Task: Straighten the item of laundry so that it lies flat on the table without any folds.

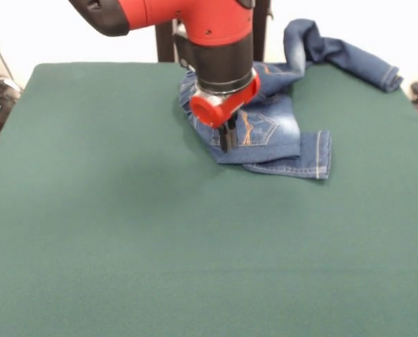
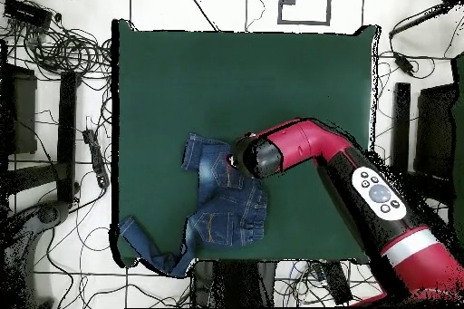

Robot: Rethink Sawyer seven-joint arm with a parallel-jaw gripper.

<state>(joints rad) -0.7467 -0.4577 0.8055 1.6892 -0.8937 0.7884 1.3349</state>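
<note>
On counter [image 1: 124, 232], far right: crumpled jeans [image 1: 279, 130]; tool [image 1: 226, 139] narrow, touching denim. Pinch one layer, draw outward.

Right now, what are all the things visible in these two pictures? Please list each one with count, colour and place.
jeans: one pair, blue denim with orange stitching, crumpled at the table's far right part in the front view; one leg folded under near the front, the other twisted and reaching to the table's edge.
table: one, dark green cloth cover, fills most of the front view.
cables: many, black, on the white floor around the table in the overhead view.
arm: one, red and black, reaching over the jeans.
hand: one, black, under the red wrist, down on the jeans near a back pocket; shut.
</note>
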